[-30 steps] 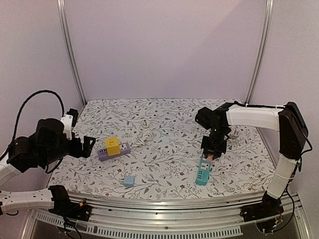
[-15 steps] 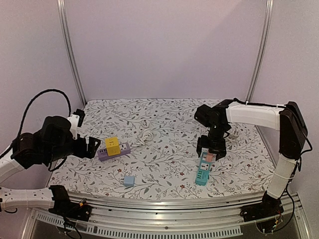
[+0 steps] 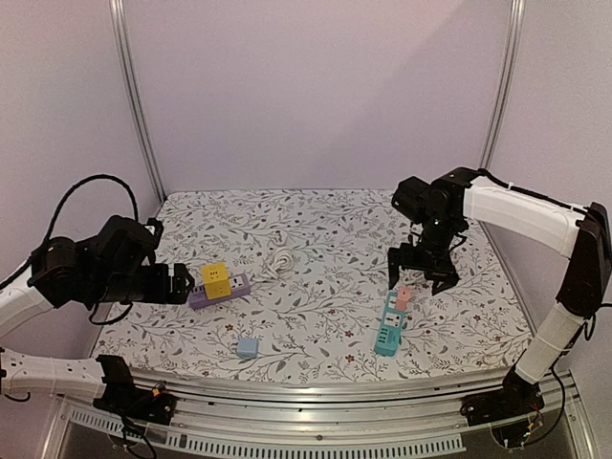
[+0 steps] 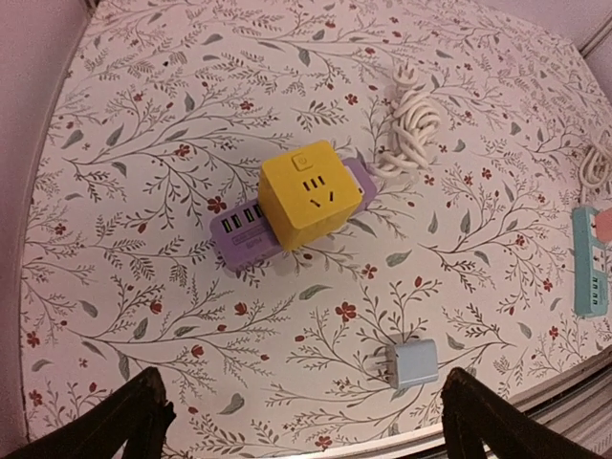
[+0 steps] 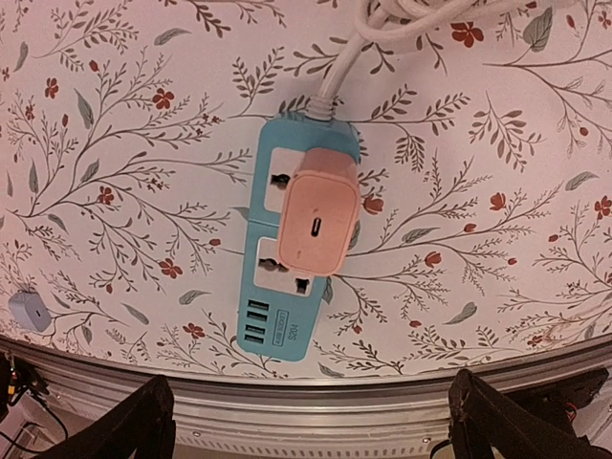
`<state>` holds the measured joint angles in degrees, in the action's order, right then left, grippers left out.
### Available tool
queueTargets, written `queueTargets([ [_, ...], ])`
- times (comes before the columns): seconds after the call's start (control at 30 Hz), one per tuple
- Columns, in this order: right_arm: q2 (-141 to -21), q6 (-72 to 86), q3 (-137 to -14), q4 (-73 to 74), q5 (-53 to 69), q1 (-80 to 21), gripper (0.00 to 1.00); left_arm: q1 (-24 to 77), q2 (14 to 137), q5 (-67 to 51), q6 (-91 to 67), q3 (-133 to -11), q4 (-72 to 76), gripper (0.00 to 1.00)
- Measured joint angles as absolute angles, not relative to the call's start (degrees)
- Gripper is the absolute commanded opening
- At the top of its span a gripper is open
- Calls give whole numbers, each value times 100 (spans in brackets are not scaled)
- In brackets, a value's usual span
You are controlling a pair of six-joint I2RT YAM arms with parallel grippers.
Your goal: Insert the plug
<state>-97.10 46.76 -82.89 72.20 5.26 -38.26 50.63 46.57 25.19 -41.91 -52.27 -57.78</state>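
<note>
A pink plug (image 5: 319, 221) (image 3: 404, 297) stands seated in the teal power strip (image 5: 285, 320) (image 3: 386, 335) at the front right of the table. My right gripper (image 3: 422, 272) (image 5: 311, 421) hangs open just above and behind it, touching nothing. On the left a yellow cube plug (image 4: 309, 194) (image 3: 216, 278) sits on a purple power strip (image 4: 241, 232) (image 3: 198, 296). My left gripper (image 3: 177, 284) (image 4: 301, 421) is open, to the left of that strip, with nothing between its fingers. A loose light-blue plug (image 4: 414, 364) (image 3: 248, 347) lies on its side near the front edge.
A coiled white cable (image 3: 280, 260) (image 4: 411, 134) lies behind the purple strip. The teal strip's white cord (image 5: 382, 24) runs off toward the back. The floral tablecloth ends at a metal rail (image 3: 316, 392) along the front. Upright posts (image 3: 139, 105) stand at the back corners.
My right gripper has opened, let go of the pink plug and lifted away; the plug stays in the teal strip. The left gripper has turned a little, staying about as far from the purple strip.
</note>
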Motion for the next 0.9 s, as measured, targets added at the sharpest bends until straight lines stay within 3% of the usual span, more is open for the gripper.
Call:
queueTargets([
  [0.5, -8458, 3699, -8486, 7612, -58, -3817, 99, 5105, 5393, 1791, -5435, -5004, -6261, 83],
  [0.9, -7229, 3612, -7983, 7693, -200, -3817, 99, 5439, 7070, 851, -5553, -4532, -5074, 70],
])
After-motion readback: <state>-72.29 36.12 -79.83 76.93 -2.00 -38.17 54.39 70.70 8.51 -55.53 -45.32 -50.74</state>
